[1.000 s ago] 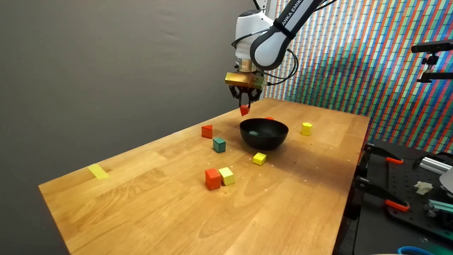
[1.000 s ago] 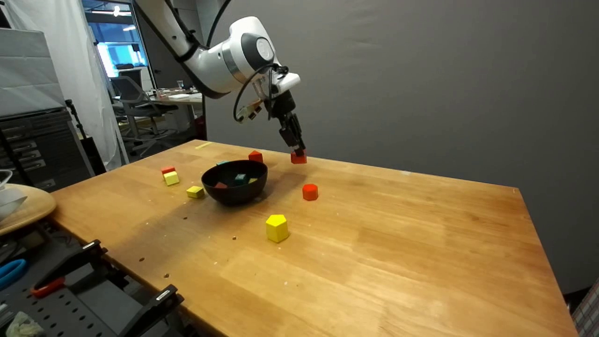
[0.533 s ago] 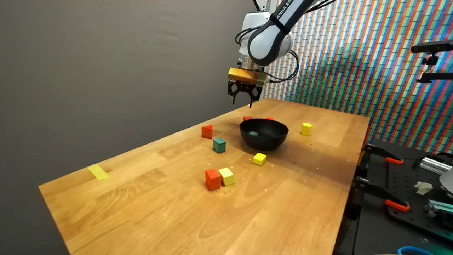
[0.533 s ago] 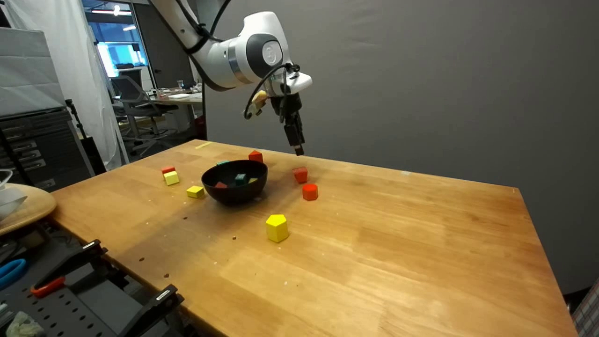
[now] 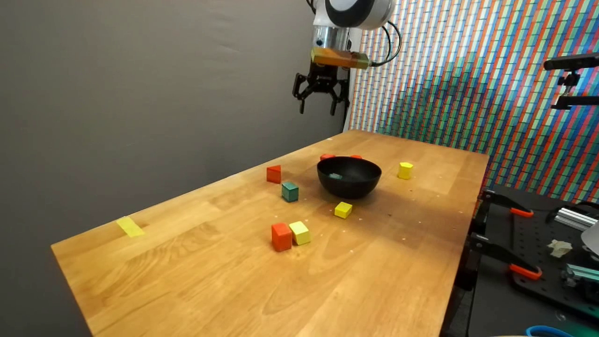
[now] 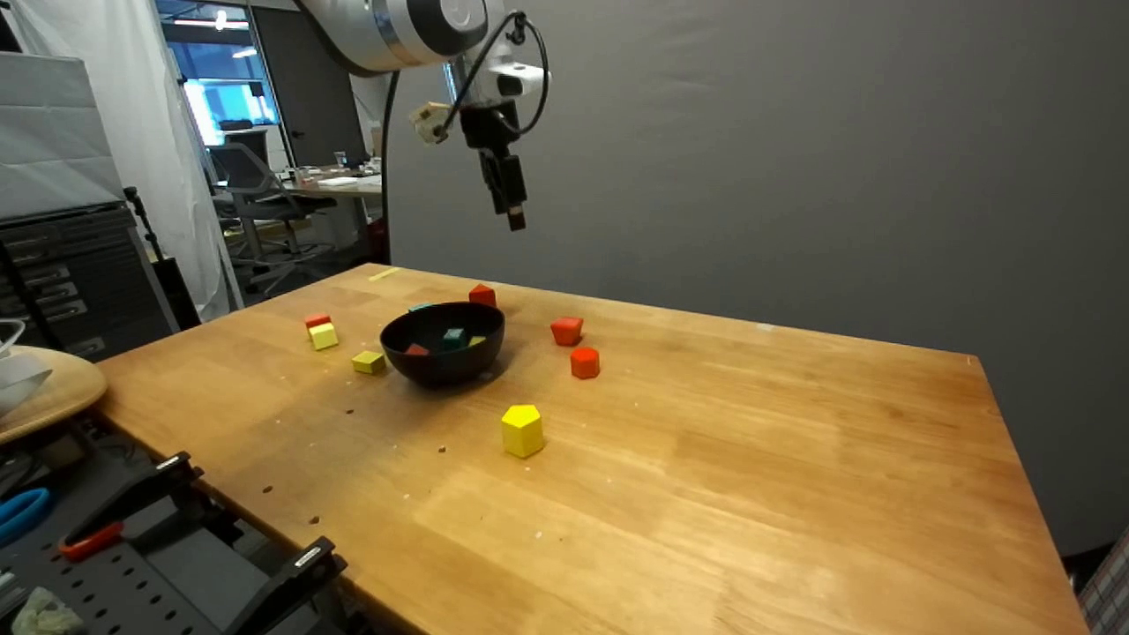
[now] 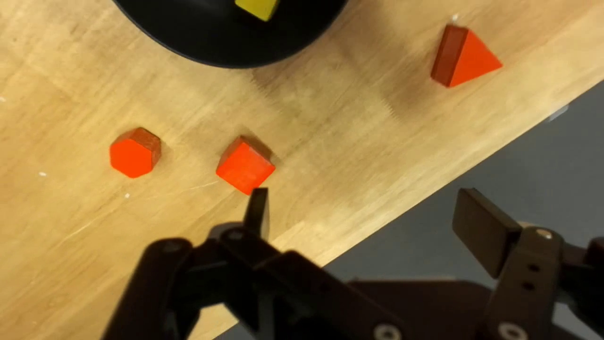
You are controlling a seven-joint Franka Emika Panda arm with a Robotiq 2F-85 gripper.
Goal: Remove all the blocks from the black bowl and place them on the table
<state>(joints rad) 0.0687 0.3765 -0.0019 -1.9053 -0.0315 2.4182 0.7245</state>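
Claw (image 5: 317, 113) is rising, spread and empty, leaving a red block (image 6: 567, 332) on the tabletop (image 6: 750, 459); the black bowl (image 6: 445, 375) is holding more blocks (image 6: 454, 339), so unloading is presumably continuing.

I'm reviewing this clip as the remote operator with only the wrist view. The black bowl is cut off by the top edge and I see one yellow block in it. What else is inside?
Observer: An exterior view shows a green block inside the black bowl too.
Operator: Is that everything?
Observer: No, a dull red block lies in there as well.
Operator: Have I got height to spare?
Observer: Yes, in both exterior views the gripper hangs higher than the bowl's rim.
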